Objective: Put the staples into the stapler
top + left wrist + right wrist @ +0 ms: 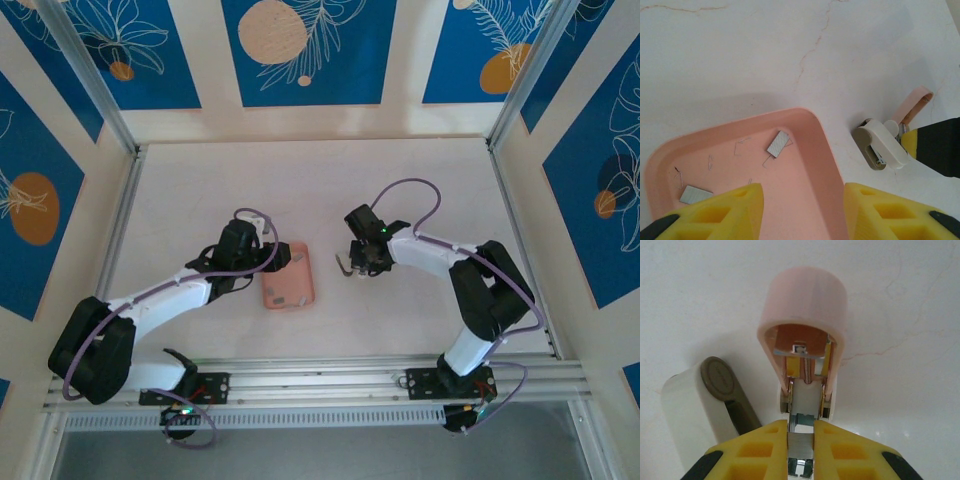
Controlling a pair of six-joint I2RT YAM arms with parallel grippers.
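Left wrist view: the left claw (802,196) hangs half open and holds nothing, its yellow fingers (715,215) on either side of the rim of a salmon-pink tray (816,142) on the pale desk (740,50). Short grey staples (778,144) lie in the tray, one strip near the middle and another by the left finger. Right wrist view: the right claw (801,427) is pinched narrow on a grey staple strip (801,447) at the rear of the white stapler (802,300), whose pink lid stands open. Any mark on its grey-brown disc is too blurred to read.
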